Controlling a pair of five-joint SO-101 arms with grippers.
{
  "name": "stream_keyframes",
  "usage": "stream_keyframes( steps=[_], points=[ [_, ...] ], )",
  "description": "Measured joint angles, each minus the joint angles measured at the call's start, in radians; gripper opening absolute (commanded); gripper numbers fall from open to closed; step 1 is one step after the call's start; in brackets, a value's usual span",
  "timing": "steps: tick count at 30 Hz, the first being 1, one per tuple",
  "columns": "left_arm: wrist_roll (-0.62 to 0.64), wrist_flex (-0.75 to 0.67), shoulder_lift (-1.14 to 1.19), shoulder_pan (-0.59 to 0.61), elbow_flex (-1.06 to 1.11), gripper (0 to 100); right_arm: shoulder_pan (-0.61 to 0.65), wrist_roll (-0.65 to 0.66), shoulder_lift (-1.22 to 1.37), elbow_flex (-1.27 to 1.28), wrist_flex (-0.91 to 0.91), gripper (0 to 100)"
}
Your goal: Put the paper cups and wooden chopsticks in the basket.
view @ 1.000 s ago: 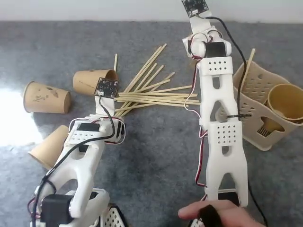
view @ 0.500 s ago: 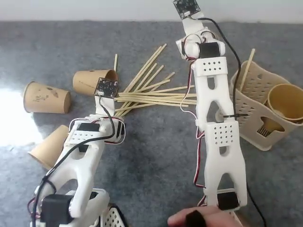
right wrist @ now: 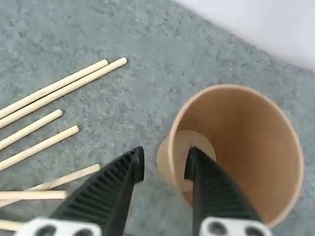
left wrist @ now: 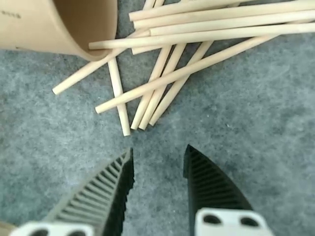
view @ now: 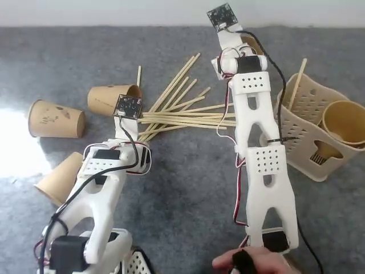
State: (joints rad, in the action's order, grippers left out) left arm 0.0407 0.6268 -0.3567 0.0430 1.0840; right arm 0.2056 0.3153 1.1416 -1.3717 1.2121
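Nothing can be read. A paper cup (view: 56, 119) lying on its side carries small dark marks on its wall, too small to make out. In the left wrist view, a second cup (left wrist: 54, 24) bears tiny dark print, equally illegible.

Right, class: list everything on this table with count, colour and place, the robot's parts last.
paper cups: five, tan; three lying at the carpet's left, one in the basket, one at the right gripper.
wooden chopsticks: loose pile, pale, mid-carpet; one stands in the basket.
basket: one, beige, at the right.
carpet: one, grey, under everything.
left gripper: open, above chopstick ends.
right gripper: open, astride a cup's rim.
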Motion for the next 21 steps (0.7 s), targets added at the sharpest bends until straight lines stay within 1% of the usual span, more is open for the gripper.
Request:
stream_keyframes(
  steps=[2, 4, 6, 8, 14, 17, 21],
  points=[
    [0.000, 0.000, 0.000, 0.000, 0.000, 17, -0.003, 0.000, 0.000, 0.000, 0.000, 9.7],
    [0.000, 0.000, 0.000, 0.000, 0.000, 17, -0.012, 0.000, 0.000, 0.000, 0.000, 0.0],
    [0.000, 0.000, 0.000, 0.000, 0.000, 17, -0.025, 0.000, 0.000, 0.000, 0.000, 2.6],
    [0.000, 0.000, 0.000, 0.000, 0.000, 17, -0.032, 0.000, 0.000, 0.000, -0.006, 0.2],
    [0.000, 0.000, 0.000, 0.000, 0.000, 17, -0.048, 0.003, 0.000, 0.000, -0.011, 0.6],
    [0.000, 0.000, 0.000, 0.000, 0.000, 17, -0.046, 0.046, 0.000, -0.002, -0.011, 0.6],
    [0.000, 0.000, 0.000, 0.000, 0.000, 17, -0.055, 0.063, 0.002, -0.048, -0.011, 0.6]
  ],
)
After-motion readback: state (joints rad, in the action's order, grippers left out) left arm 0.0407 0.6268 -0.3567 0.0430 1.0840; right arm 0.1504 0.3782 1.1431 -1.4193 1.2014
